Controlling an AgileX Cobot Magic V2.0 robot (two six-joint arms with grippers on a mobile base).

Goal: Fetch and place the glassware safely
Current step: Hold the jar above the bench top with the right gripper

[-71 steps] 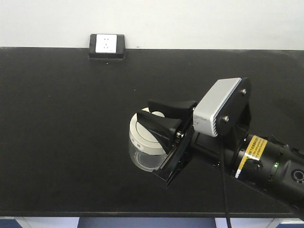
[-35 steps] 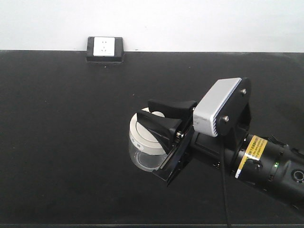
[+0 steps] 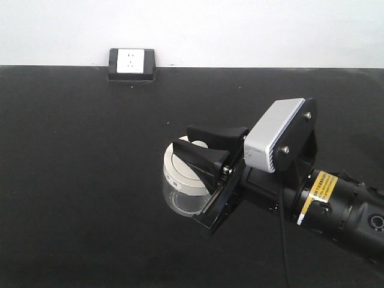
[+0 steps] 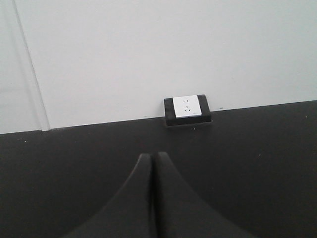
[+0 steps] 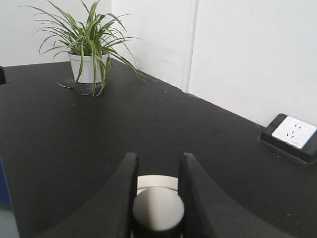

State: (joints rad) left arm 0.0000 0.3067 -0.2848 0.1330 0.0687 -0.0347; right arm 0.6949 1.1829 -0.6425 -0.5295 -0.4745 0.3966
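The glassware is a squat clear jar (image 3: 180, 198) with a cream-white lid (image 5: 157, 181), seen near the middle of the black table (image 3: 72, 156). My right gripper (image 3: 186, 139) comes in from the lower right, and its black fingers are shut on the lid's round knob (image 5: 158, 210). The fingers hide much of the lid. The jar hangs clear of the table. In the left wrist view my left gripper (image 4: 152, 154) is shut with nothing in it, low over the dark tabletop and facing the wall.
A white wall socket on a black base (image 3: 131, 62) sits at the table's back edge by the white wall. A potted spider plant (image 5: 89, 44) stands at a far corner of the table in the right wrist view.
In the front view the socket and the table's back edge have shifted slightly down and left, and the table's front edge has left the frame. The right gripper and jar keep their place.
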